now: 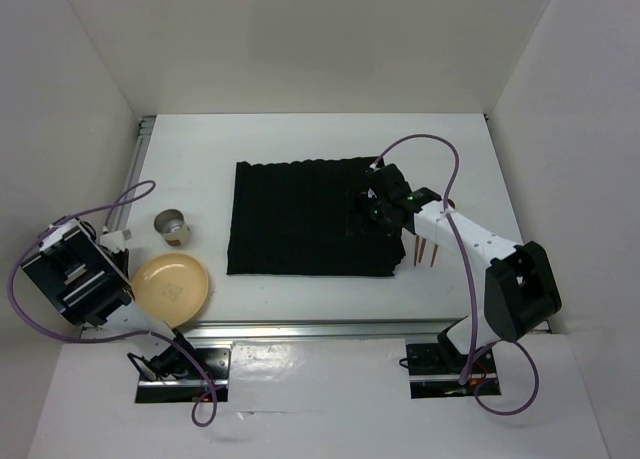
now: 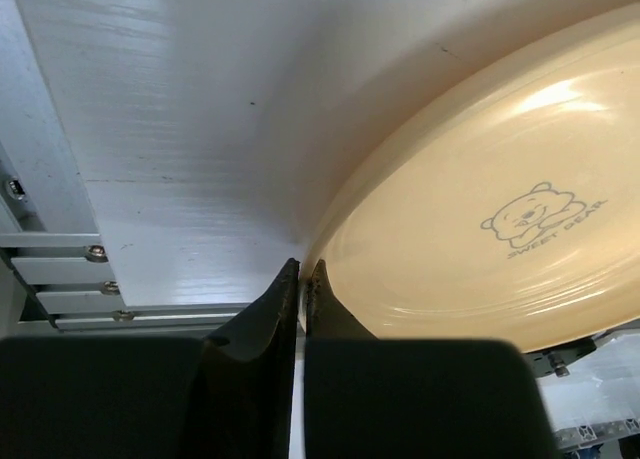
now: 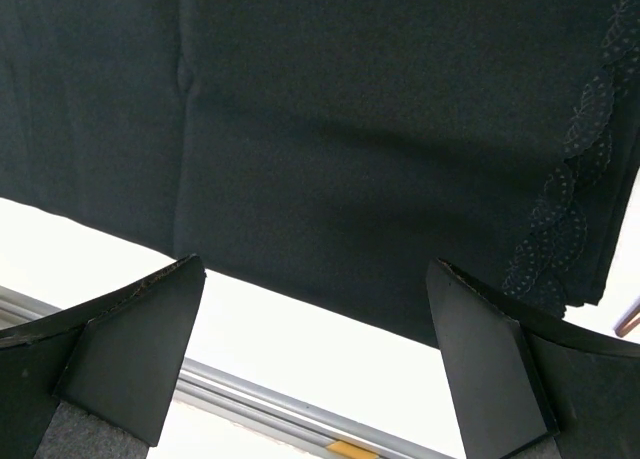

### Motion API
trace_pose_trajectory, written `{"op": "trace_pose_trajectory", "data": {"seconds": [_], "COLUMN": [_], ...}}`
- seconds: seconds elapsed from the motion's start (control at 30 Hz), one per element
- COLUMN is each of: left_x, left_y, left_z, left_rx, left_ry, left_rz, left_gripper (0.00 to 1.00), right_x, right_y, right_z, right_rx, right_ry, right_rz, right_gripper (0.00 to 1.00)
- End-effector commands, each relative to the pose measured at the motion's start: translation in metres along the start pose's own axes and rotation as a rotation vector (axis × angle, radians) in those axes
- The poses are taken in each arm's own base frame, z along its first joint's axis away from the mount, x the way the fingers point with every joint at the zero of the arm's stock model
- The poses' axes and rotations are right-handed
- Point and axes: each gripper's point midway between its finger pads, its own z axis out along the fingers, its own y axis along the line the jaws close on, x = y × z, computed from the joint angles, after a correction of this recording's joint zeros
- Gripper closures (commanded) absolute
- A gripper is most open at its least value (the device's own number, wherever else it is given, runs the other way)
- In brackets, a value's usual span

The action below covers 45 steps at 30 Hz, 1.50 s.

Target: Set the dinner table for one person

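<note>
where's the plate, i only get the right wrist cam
observer: The plate sits left of the mat, at the near edge.
operator: is anything holding it
observer: Yes, the left fingers look shut on its rim.
operator: what else is over there
observer: A metal cup stands just beyond the plate.
</note>
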Motion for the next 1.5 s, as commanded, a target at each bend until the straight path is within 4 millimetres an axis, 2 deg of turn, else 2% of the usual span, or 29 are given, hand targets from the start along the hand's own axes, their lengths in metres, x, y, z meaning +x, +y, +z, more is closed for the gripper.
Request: {"op": "trace_pose_trajectory", "data": {"seconds": [0.0,0.13,0.17,0.2,0.3,0.43,0.57,0.63,0.77,0.83,0.9,0.97,1.0,1.03,1.07,1.1,1.17,1.2,1.23,1.27,1.3,1.33,1.37,1.4,1.47], "left_x": [0.003,-0.002,-0.007,-0.002,-0.002,-0.001,-0.015,-0.017,-0.045,-0.053,-0.071,-0.088,-0.11,-0.12,-0.128,-0.141,-0.153,-0.16,-0.172,-0.176,-0.175,-0.18,-0.186,-0.185,-0.185], "left_y": [-0.008,-0.015,-0.026,-0.035,-0.048,-0.055,-0.06,-0.069,-0.07,-0.074,-0.088,-0.104,-0.121,-0.133,-0.165,-0.182,-0.214,-0.253,-0.267,-0.286,-0.321,-0.332,-0.346,-0.376,-0.397], "left_z": [0.011,-0.01,-0.015,-0.02,-0.025,-0.037,-0.073,-0.092,-0.133,-0.144,-0.159,-0.169,-0.181,-0.187,-0.19,-0.205,-0.198,-0.206,-0.19,-0.184,-0.182,-0.173,-0.146,-0.145,-0.124], "left_rx": [0.063,0.146,0.204,0.252,0.323,0.363,0.357,0.382,0.332,0.305,0.286,0.298,0.299,0.306,0.338,0.333,0.345,0.352,0.334,0.327,0.325,0.295,0.296,0.312,0.304], "left_ry": [-0.014,-0.079,-0.118,-0.108,-0.129,-0.165,-0.262,-0.295,-0.395,-0.409,-0.433,-0.433,-0.449,-0.453,-0.436,-0.474,-0.423,-0.445,-0.406,-0.387,-0.385,-0.374,-0.31,-0.321,-0.279], "left_rz": [0.052,0.103,0.127,0.166,0.201,0.258,0.355,0.372,0.398,0.417,0.486,0.47,0.517,0.523,0.55,0.592,0.61,0.704,0.723,0.73,0.814,0.836,0.849,0.903,0.932], "left_gripper": [1.0,1.0,1.0,1.0,1.0,1.0,1.0,1.0,1.0,1.0,1.0,1.0,1.0,1.0,1.0,1.0,1.0,1.0,1.0,1.0,1.0,1.0,1.0,1.0,1.0], "right_x": [-0.018,-0.016,-0.016,-0.016,-0.015,-0.022,-0.018,-0.017,-0.018,-0.022,-0.028,-0.028,-0.03,-0.032,-0.033,-0.029,-0.028,-0.03,-0.029,-0.031,-0.031,-0.033,-0.036,-0.037,-0.04], "right_y": [0.008,0.005,0.006,0.006,0.007,0.008,0.004,0.004,0.004,0.006,0.003,0.001,0.002,0.002,0.001,-0.002,-0.011,-0.013,-0.021,-0.023,-0.029,-0.037,-0.037,-0.051,-0.062], "right_z": [-0.018,-0.019,-0.019,-0.019,-0.018,-0.022,-0.023,-0.026,-0.026,-0.027,-0.029,-0.026,-0.024,-0.022,-0.022,-0.017,-0.017,-0.019,-0.02,-0.02,-0.024,-0.03,-0.033,-0.037,-0.049], "right_rx": [-0.007,0.001,0.001,0.001,-0.002,0.001,0.011,0.012,0.019,0.021,0.041,0.057,0.058,0.06,0.074,0.088,0.15,0.165,0.206,0.221,0.243,0.277,0.285,0.318,0.335], "right_ry": [-0.067,-0.071,-0.071,-0.071,-0.056,-0.071,-0.071,-0.07,-0.074,-0.088,-0.11,-0.108,-0.107,-0.103,-0.102,-0.078,-0.078,-0.084,-0.087,-0.099,-0.105,-0.124,-0.146,-0.155,-0.199], "right_rz": [-0.018,-0.018,-0.009,-0.009,-0.018,-0.027,-0.027,-0.018,0.007,0.028,0.041,0.042,0.042,0.042,0.043,0.043,0.078,0.089,0.101,0.123,0.144,0.164,0.192,0.226,0.263], "right_gripper": [0.0,0.0,0.0,0.0,0.0,0.0,0.0,0.0,0.0,0.0,0.0,0.0,0.0,0.0,0.0,0.0,0.0,0.0,0.0,0.0,0.0,0.0,0.0,0.0,0.0]}}
